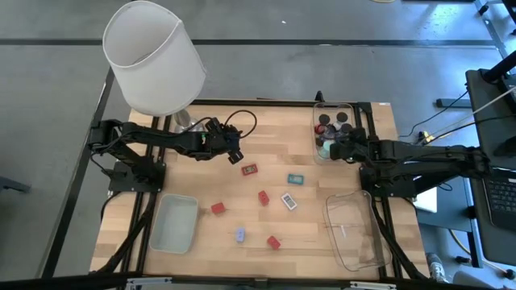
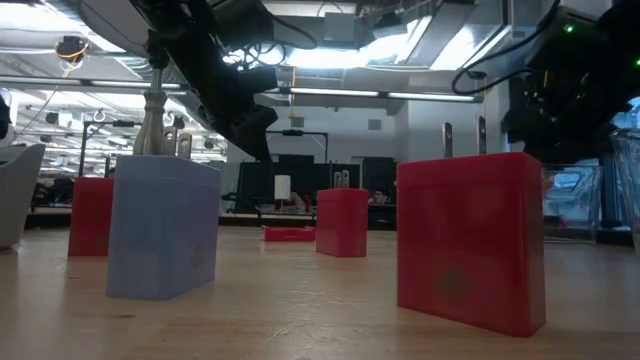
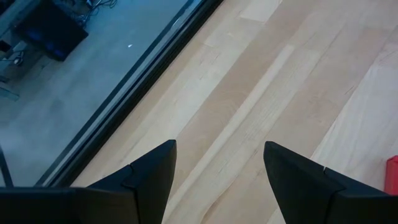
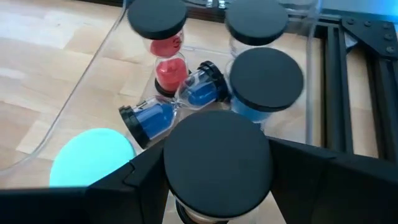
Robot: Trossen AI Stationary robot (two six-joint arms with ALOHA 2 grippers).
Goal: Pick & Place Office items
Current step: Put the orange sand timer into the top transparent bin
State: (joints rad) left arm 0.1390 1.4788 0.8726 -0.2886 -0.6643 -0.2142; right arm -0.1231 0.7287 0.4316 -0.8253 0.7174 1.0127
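My right gripper (image 4: 217, 186) is shut on a sand timer with a round black cap (image 4: 217, 160). It hangs over the clear tray (image 1: 317, 137) at the far right, which holds more timers: black-capped ones (image 4: 266, 79), a teal-capped one (image 4: 92, 155), and blue (image 4: 155, 115) and red (image 4: 166, 70) ones lying or standing. My left gripper (image 3: 217, 168) stands open above bare wood at the far left (image 1: 234, 153), touching nothing. Red blocks (image 1: 250, 170) and flat teal (image 1: 296, 179), white (image 1: 289, 201) and blue (image 1: 240, 234) pieces lie on the table's middle. My right gripper has the black-capped sand timer between its two fingers (image 4: 146, 177), one on each side just under the cap's rim (image 4: 171, 180). The fingers slant down from the table's right side. The timer stands upright, cap up. The cap hides most of its lower end, so whether that rests in the tray does not show.
A big white-shaded lamp (image 1: 153, 56) stands at the far left corner. A frosted tray (image 1: 176, 221) lies near left, and a second clear tray (image 1: 355, 229) lies near right. In the low view, red (image 2: 470, 240) and pale blue (image 2: 165, 240) blocks stand close in front.
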